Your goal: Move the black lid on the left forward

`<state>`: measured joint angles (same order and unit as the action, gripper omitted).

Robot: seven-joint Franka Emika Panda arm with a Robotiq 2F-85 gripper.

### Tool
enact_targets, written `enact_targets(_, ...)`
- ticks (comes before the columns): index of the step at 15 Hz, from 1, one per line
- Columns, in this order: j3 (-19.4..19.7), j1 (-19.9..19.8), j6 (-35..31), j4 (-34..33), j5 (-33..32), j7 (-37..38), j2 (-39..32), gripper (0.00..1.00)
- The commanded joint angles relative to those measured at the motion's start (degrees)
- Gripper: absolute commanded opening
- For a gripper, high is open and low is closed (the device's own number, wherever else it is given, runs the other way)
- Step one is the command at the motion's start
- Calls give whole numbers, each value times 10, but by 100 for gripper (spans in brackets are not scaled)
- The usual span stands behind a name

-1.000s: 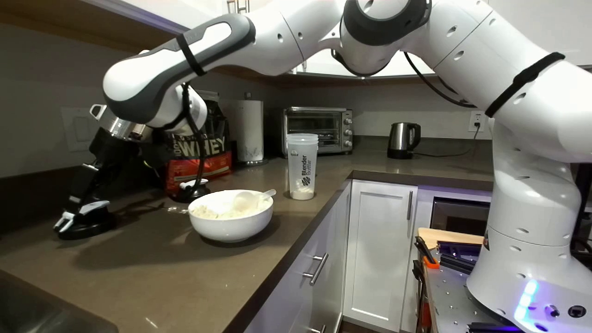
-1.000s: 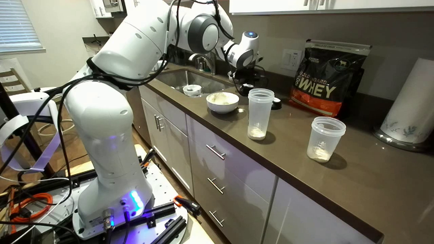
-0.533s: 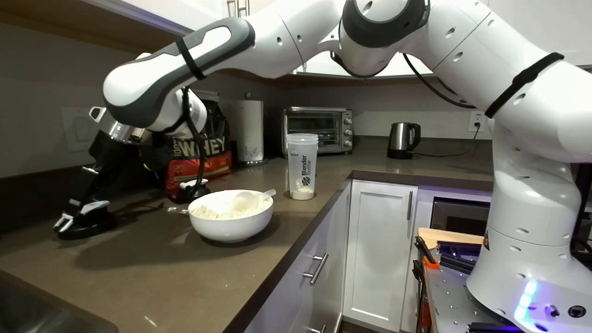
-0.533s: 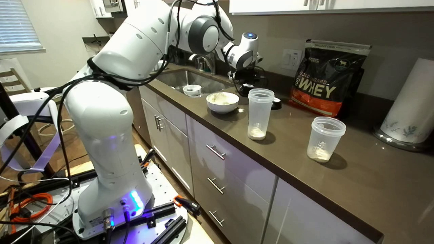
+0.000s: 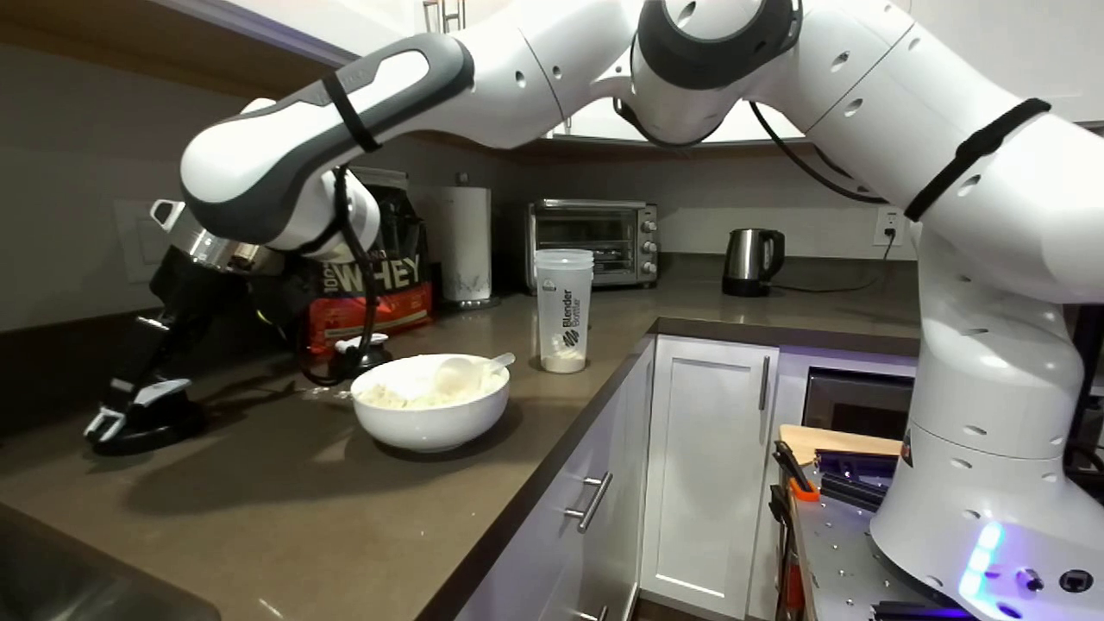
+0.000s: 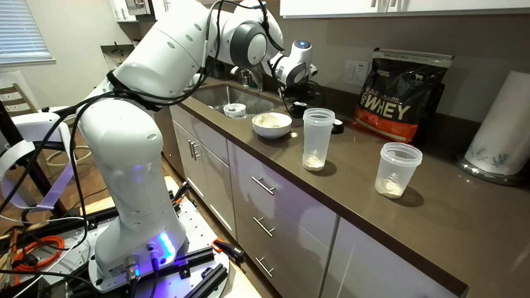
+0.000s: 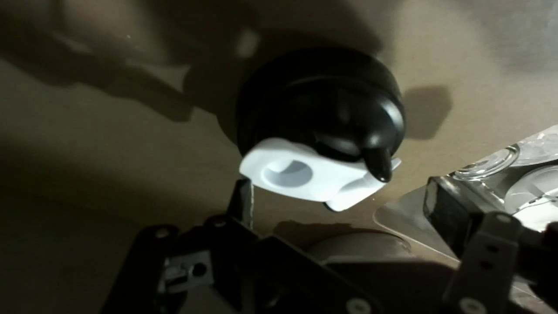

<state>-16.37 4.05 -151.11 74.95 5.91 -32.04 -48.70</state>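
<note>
Low round black lid (image 7: 322,100) with a white plastic flip piece (image 7: 327,178) rests on the smooth brown counter (image 5: 328,535), apart from the round white bowl (image 5: 431,424) and left of it in an exterior view. My black two-fingered gripper (image 7: 338,196) is spread wide and clasps nothing; whether one side of it touches the lid, I cannot tell. I judge the step is sliding it forward: I should press low, slowly and with even force, so that it neither tips nor turns.
</note>
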Motion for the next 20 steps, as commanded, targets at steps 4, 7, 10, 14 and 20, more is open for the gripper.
enact_targets(4, -6, -6, 30, 38, -22, 4, 28, 100)
enact_targets(7, 1, -8, 53, 48, -30, 5, 43, 100)
enact_targets(10, 12, -9, 75, 53, -38, 6, 54, 100)
enact_targets(14, 22, -9, 87, 62, -38, 6, 66, 100)
enact_targets(20, 31, -2, 75, 61, -43, 11, 67, 100)
